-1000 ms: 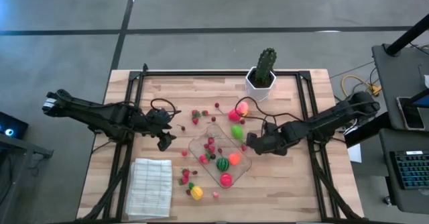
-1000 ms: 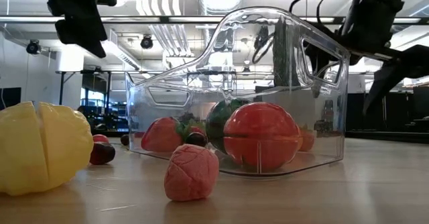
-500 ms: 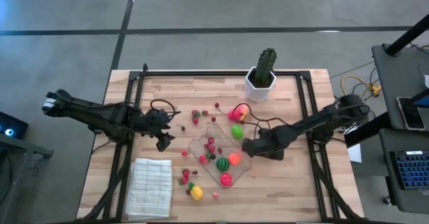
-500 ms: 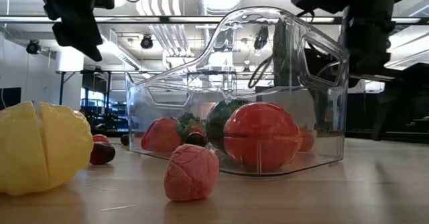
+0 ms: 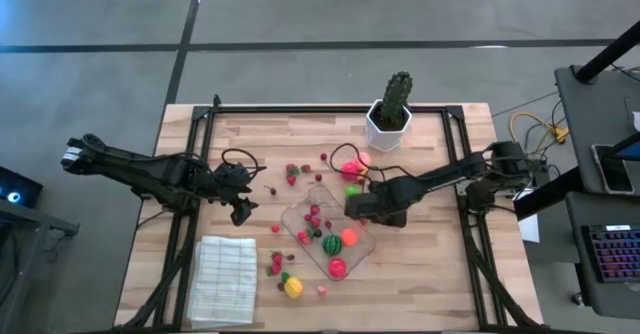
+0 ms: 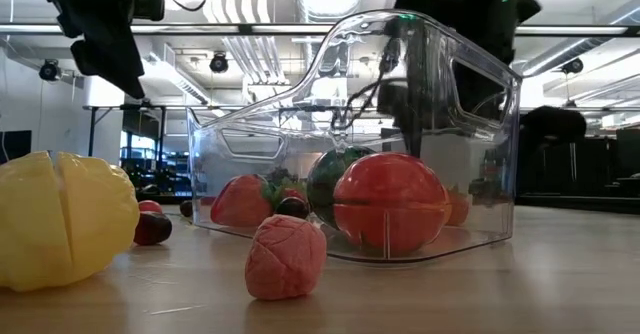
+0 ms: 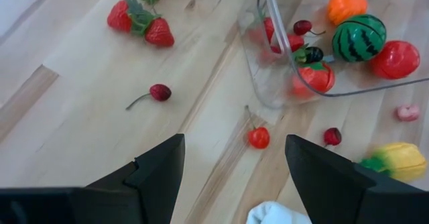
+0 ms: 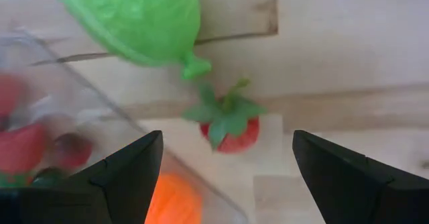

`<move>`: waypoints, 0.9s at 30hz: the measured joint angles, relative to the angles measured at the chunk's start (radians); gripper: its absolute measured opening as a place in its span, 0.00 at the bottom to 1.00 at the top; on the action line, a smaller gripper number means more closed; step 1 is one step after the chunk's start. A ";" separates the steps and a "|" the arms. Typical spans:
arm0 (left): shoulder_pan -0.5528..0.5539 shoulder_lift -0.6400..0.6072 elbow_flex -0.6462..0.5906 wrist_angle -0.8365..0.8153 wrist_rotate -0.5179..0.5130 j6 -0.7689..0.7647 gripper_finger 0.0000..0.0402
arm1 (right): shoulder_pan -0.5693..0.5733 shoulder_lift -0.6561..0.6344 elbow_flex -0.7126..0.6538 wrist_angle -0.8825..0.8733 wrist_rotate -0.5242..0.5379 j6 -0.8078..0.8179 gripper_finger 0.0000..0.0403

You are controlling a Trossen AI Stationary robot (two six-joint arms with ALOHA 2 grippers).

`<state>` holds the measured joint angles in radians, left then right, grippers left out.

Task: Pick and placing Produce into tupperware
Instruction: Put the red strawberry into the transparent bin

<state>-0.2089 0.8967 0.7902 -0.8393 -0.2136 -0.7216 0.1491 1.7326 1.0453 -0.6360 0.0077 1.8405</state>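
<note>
We look straight down on the table (image 5: 420,274); low camera sits level, close in front of the tupperware (image 6: 480,154), which both share

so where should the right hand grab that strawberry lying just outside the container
Grip the strawberry across its rounded red body, just below the green leafy cap, coming straight down from above. It lies on the wood beside the tupperware wall, with the green fruit close by, so a top approach probably avoids both. The right hand is open with the berry between its fingers.
</note>
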 joint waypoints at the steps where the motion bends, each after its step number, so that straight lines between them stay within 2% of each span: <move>1: 0.000 0.000 0.000 0.000 -0.001 0.000 0.61 | -0.009 0.013 0.007 -0.008 -0.011 -0.016 0.81; 8: 0.000 -0.012 -0.009 -0.019 -0.006 -0.004 0.61 | -0.037 0.059 0.040 -0.019 -0.059 -0.096 0.77; 19: 0.000 -0.014 -0.010 -0.017 -0.031 -0.004 0.61 | -0.037 0.064 0.041 -0.055 -0.060 -0.095 0.55; 27: 0.001 -0.014 -0.010 -0.016 -0.034 -0.004 0.61 | -0.043 0.064 0.037 -0.075 -0.061 -0.095 0.43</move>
<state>-0.2077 0.8822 0.7799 -0.8555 -0.2478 -0.7254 0.1058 1.7962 1.0824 -0.7113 -0.0532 1.7451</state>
